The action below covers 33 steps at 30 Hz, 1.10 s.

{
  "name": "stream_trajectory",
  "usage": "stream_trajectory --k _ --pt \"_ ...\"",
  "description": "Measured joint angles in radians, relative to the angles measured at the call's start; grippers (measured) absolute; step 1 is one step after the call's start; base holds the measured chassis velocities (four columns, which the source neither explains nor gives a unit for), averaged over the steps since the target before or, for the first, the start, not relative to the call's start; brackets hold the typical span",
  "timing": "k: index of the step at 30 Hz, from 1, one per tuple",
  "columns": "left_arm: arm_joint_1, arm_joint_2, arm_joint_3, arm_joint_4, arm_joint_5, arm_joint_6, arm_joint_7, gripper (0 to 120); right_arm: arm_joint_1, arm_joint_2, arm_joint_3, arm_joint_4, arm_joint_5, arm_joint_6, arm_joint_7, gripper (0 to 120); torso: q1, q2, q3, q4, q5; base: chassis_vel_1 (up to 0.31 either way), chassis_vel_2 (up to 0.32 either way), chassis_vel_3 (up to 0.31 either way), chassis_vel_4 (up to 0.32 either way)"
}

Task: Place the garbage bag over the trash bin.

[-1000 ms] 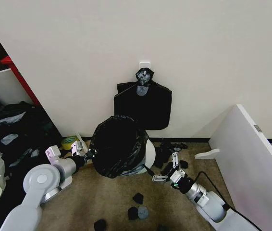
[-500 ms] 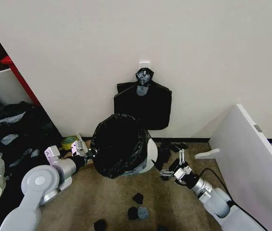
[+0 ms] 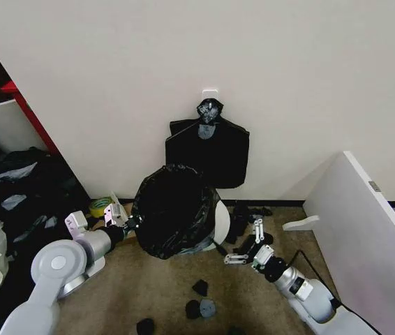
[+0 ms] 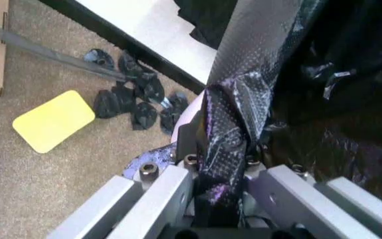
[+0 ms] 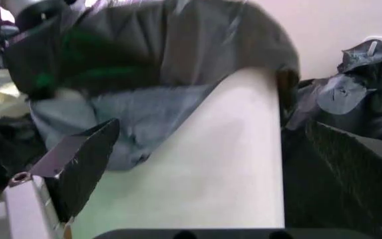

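Against the cream wall, the left pincer [image 3: 126, 225] stays clenched on the garbage bag [image 3: 173, 209] at the trash bin's [image 3: 218, 222] nine o'clock, while the right pincer [image 3: 248, 246], released, has drifted back from the uncovered three o'clock side.

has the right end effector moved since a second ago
Yes. The right end effector swung toward the wall, then came back near its earlier spot beside the trash bin.
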Motion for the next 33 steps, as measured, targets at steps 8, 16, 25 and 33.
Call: stream_trajectory --k 8,16,25,33 --pt "0.009 -0.008 -0.002 -0.021 -0.001 0.000 -0.002 0 0.007 0.018 0.014 -0.044 -0.204 0.000 0.134 100 0.000 0.000 0.000 0.0000 -0.0001 0.000 0.000 0.000 0.000" --pt "0.010 -0.008 -0.003 -0.028 -0.001 -0.001 -0.004 0 0.017 0.017 0.043 -0.079 -0.332 0.000 0.216 100 0.000 0.000 0.000 -0.0001 -0.0001 0.000 0.000 0.000 0.000" --pt "-0.001 0.000 0.021 0.018 0.052 -0.025 0.010 0 0.010 -0.030 0.037 0.005 0.093 -0.001 -0.073 100 0.000 0.000 0.000 0.0000 -0.0001 0.000 0.000 0.000 0.000" --pt "0.023 0.023 0.137 0.041 0.226 -0.057 0.023 0 0.024 -0.010 0.074 0.082 0.271 -0.016 -0.013 100 0.000 0.000 0.000 -0.0001 -0.0002 0.000 0.000 0.000 0.000"
